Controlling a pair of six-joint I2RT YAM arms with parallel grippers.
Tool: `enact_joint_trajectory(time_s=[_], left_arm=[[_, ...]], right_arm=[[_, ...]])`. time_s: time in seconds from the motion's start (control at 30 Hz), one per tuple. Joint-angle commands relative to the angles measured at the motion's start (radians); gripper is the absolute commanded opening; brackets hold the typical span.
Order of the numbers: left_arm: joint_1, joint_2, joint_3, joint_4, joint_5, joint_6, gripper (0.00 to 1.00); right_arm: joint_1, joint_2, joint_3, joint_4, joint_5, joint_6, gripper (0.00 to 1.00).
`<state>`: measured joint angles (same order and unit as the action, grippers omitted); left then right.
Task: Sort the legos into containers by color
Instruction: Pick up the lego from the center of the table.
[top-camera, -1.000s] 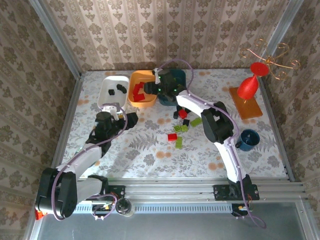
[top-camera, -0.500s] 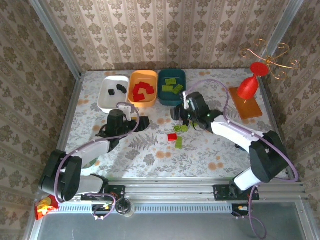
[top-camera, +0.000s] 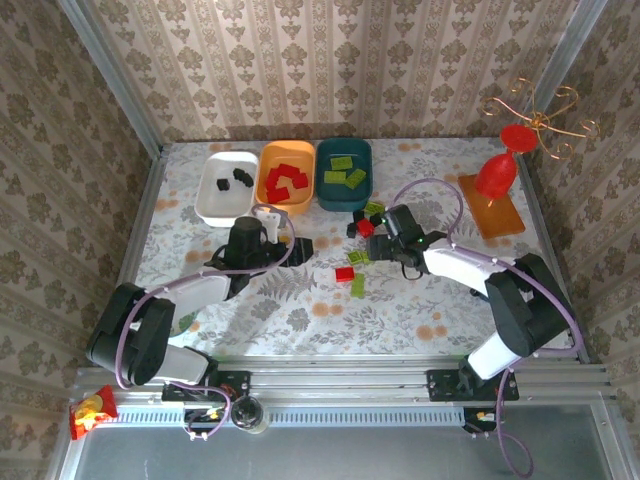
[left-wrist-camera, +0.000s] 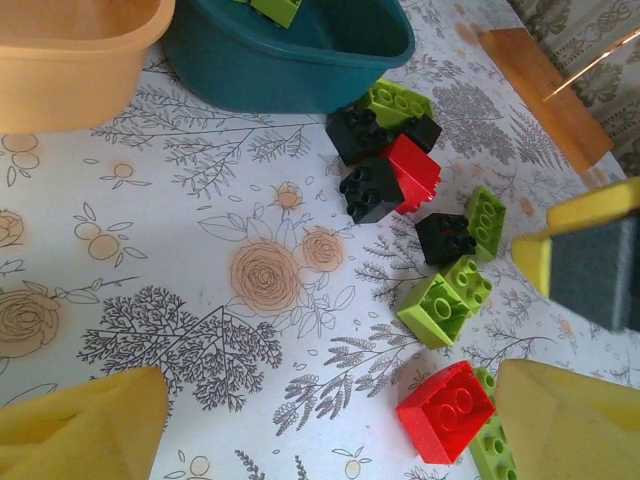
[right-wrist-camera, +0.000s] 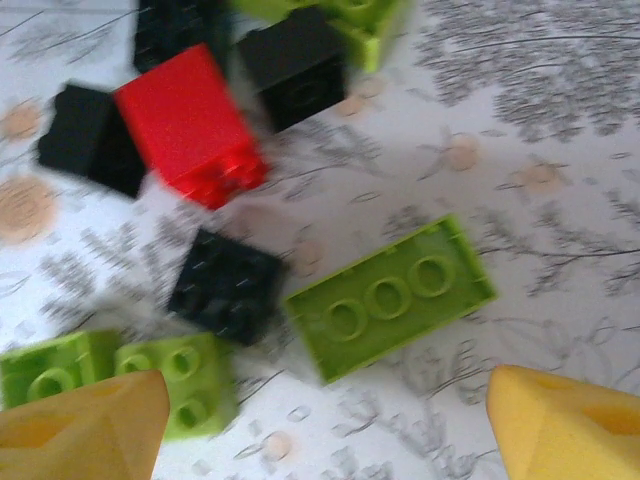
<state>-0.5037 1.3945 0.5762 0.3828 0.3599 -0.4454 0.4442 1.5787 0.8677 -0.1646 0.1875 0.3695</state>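
Legos (top-camera: 358, 257) are lying loose in a small cluster at the middle of the desk (top-camera: 300, 310), with red, lime green and black mixed together, just near of the teal tray (top-camera: 341, 203). Three trays are sitting side by side along the far edge: the white tray (top-camera: 222, 215) on the left is holding black bricks, the orange tray (top-camera: 285, 207) in the middle red ones, the teal on the right lime ones. The right tool (top-camera: 375, 243) is hovering at the cluster's right side, its fingers (right-wrist-camera: 80, 425) spread wide above an oblong lime brick (right-wrist-camera: 390, 297) and gripping nothing. The left tool (top-camera: 300, 245) is hanging left of the cluster, jaws likewise wide apart and empty
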Motion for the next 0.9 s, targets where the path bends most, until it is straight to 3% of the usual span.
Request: enact_joint_trajectory(time_s=[0.0,0.13,0.5,0.87], left_arm=[[-0.004,-0.017,0.022,0.018,0.021,0.034,0.86],[-0.005,-0.022,0.02,0.015,0.016,0.033,0.86],[-0.006,-0.04,0.014,0.014,0.01,0.035,0.86],[-0.004,-0.032,0.014,0.012,0.001,0.036,0.86]], right_arm=[[-0.04,0.027,0.056,-0.023,0.05,0.034,0.84],[-0.106,0.066,0.072,-0.015,0.026,0.051,0.84],[-0.109,0.244,0.224,-0.098,0.083,0.013,0.89],[-0.108,0.222,0.158,-0.121,0.058,-0.002,0.91]])
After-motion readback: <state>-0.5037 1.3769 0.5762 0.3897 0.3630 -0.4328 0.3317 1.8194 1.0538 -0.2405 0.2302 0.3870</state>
